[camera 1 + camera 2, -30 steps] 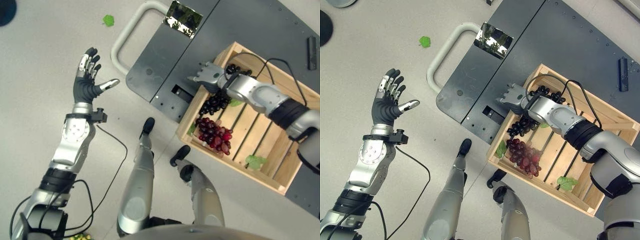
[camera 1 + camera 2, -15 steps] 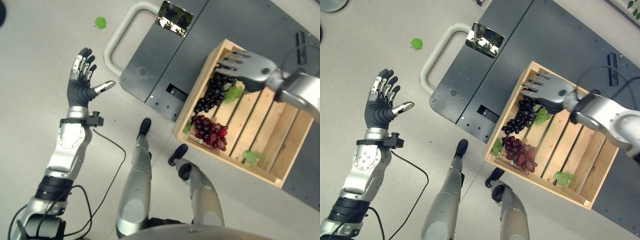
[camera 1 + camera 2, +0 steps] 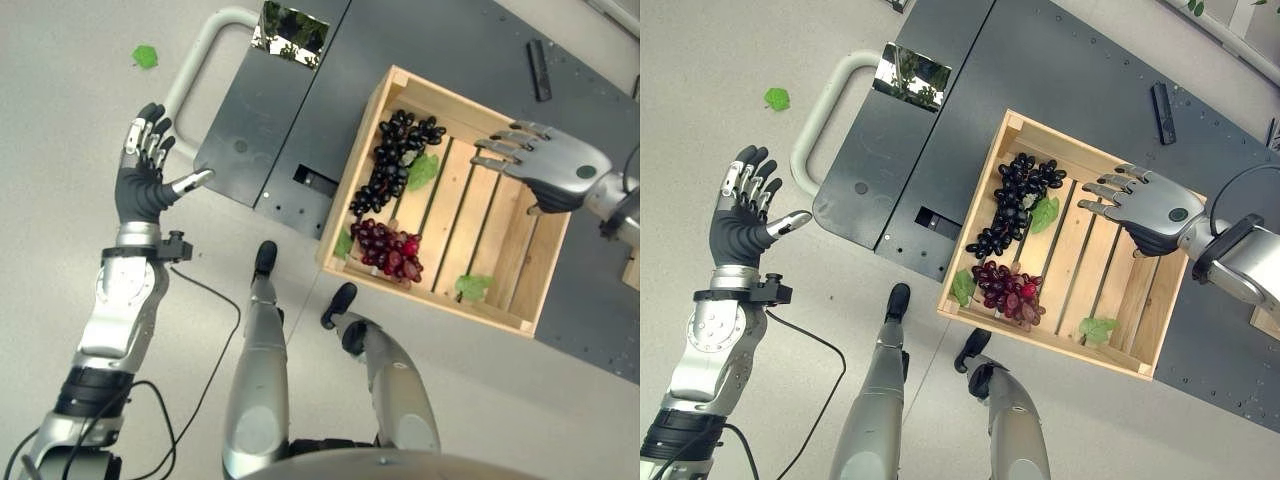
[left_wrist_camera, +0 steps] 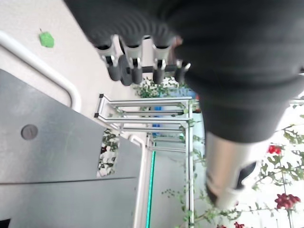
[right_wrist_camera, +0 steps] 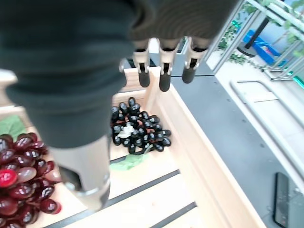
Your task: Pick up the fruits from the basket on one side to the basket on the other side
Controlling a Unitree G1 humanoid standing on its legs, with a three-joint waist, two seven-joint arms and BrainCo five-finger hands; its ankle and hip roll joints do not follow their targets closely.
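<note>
Our right hand (image 3: pixel 1145 208) hovers spread and empty above the crate (image 3: pixel 1152 340); a careless grab could crush the dark grapes (image 3: pixel 1012 200).

One wooden crate (image 3: pixel 1145 345). Two grape bunches inside: one black bunch (image 3: pixel 1012 200), one red bunch (image 3: pixel 1007 289). Three green leaves in crate: (image 3: pixel 1044 213), (image 3: pixel 962 286), (image 3: pixel 1097 327). One green leaf on floor (image 3: pixel 777 98). One dark platform cart (image 3: pixel 970 110).
</note>
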